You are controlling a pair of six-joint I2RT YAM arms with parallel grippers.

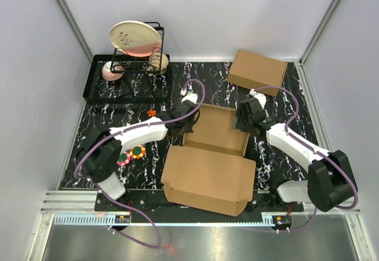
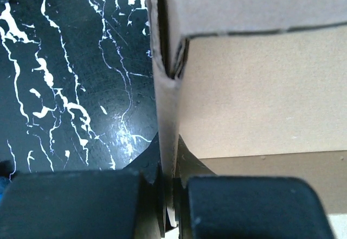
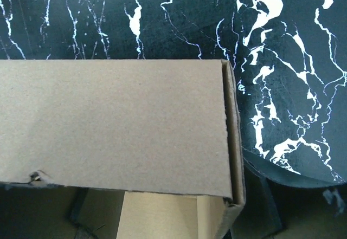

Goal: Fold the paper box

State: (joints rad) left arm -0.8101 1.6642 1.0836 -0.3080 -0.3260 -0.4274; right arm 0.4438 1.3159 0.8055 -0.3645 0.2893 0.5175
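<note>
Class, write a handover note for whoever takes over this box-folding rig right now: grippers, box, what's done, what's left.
Left gripper: shut, pinching the left wall of the paper box.
Right gripper: open, jaws wide astride the right wall.
Done: tray walls raised, mid-table.
Left: the lid lies open toward the arms; close and tuck it.
Second box: far right, apart.

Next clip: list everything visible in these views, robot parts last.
paper box: one, brown, table centre, part folded
made-up cardboard box: one, brown, far right
tray: one, black, far left
dish rack: one, black wire, in tray
plate: one, cream, standing in rack
dish: one, pink, in tray
small items: about three, orange, green, pink, by left arm
table: black, white-veined
left gripper: shut on box's left wall
right gripper: open, at box's right wall
</note>
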